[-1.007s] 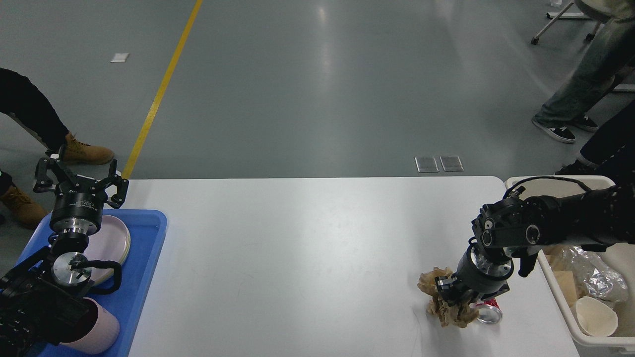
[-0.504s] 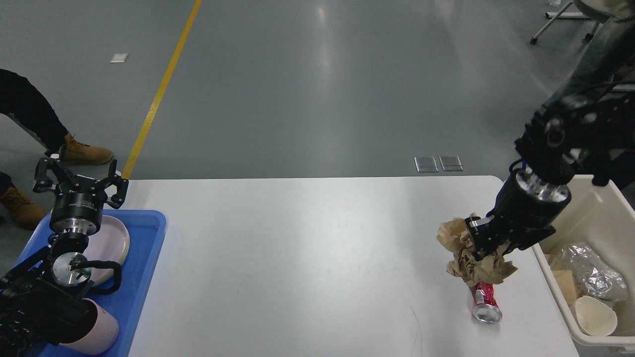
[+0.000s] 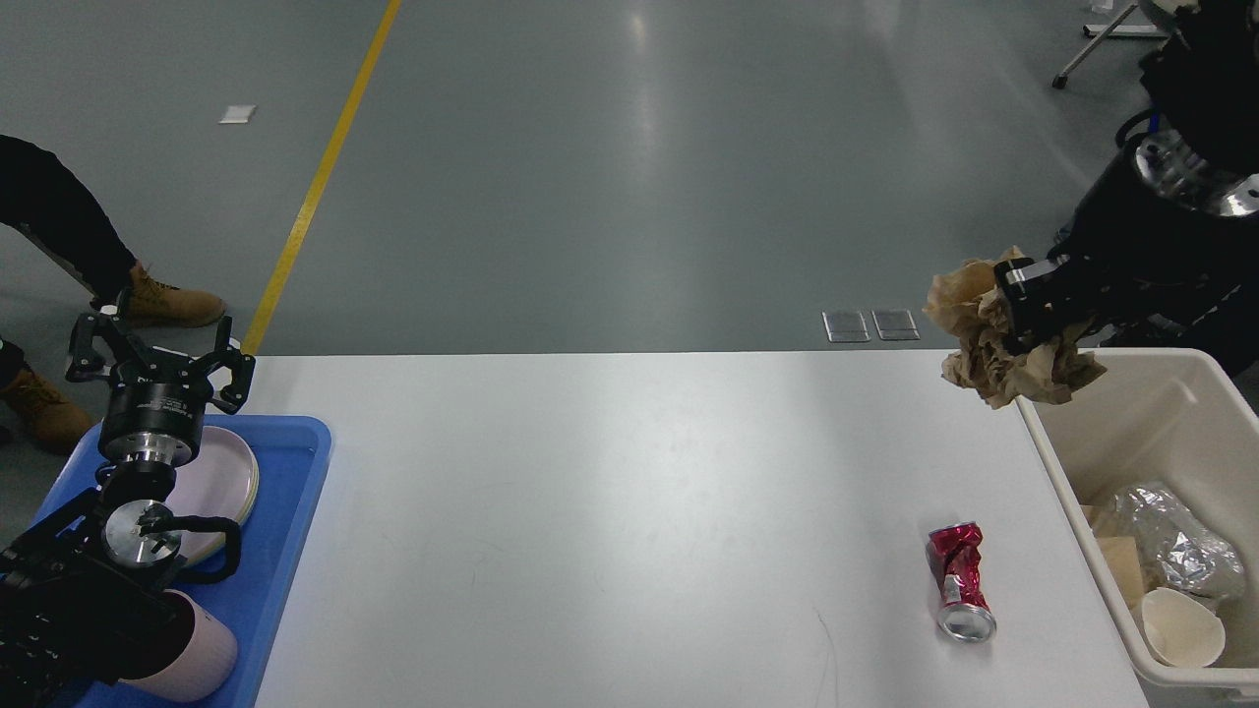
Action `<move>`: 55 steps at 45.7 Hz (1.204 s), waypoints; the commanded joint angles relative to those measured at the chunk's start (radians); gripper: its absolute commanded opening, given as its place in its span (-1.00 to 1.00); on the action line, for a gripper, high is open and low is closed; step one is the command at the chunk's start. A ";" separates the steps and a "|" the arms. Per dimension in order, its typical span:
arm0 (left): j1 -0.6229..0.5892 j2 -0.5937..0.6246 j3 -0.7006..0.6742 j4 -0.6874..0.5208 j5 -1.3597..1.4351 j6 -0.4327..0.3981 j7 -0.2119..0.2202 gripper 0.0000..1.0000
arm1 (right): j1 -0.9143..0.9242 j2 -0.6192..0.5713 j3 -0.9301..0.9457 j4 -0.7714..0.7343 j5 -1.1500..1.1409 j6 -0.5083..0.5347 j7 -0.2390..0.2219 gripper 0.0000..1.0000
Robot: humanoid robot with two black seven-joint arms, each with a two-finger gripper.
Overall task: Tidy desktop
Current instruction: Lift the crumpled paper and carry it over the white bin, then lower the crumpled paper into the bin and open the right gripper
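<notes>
The desktop [image 3: 610, 511] is a wide white tabletop filling the lower half of the head view. My right gripper [image 3: 1023, 315] is raised above its far right corner, shut on a crumpled wad of brown paper [image 3: 984, 344] that hangs near the bin's left rim. A crushed red can [image 3: 959, 580] lies on its side on the desktop at the right. My left gripper [image 3: 157, 354] stands open above the blue tray, holding nothing.
A blue tray [image 3: 295, 511] at the left holds a pink plate [image 3: 221, 482] and a pink cup [image 3: 197, 659]. A cream bin [image 3: 1092, 472] at the right holds foil, a paper cup and scraps. People's legs stand on the floor at the far left and right.
My right gripper has lifted the brown paper off the desktop, up and to the right toward the bin, uncovering the red can. The left arm has not moved.
</notes>
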 commanded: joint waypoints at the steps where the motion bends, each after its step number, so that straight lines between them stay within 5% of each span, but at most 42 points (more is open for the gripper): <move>1: 0.000 0.000 0.000 -0.001 0.000 0.000 0.000 0.92 | -0.021 -0.002 -0.129 -0.172 -0.002 0.000 -0.001 -1.00; 16: 0.000 0.000 0.000 -0.001 0.000 0.000 0.000 0.92 | -0.692 -0.079 -0.271 -0.719 -0.048 -0.045 -0.001 -1.00; 22: 0.000 0.000 0.000 0.000 0.000 0.000 0.000 0.92 | -0.935 -0.073 -0.242 -0.735 -0.046 -0.318 -0.001 -1.00; 34: 0.000 0.000 0.000 -0.001 0.000 0.000 0.000 0.92 | -1.197 0.002 -0.134 -0.746 -0.052 -0.585 -0.029 -1.00; 43: 0.000 0.000 0.000 -0.001 0.000 0.000 0.000 0.92 | -1.352 0.091 -0.087 -0.790 -0.054 -0.736 -0.061 -1.00; 55: 0.000 0.000 0.000 -0.001 0.000 0.000 0.000 0.92 | -1.435 0.139 -0.045 -0.870 -0.054 -0.747 -0.061 -1.00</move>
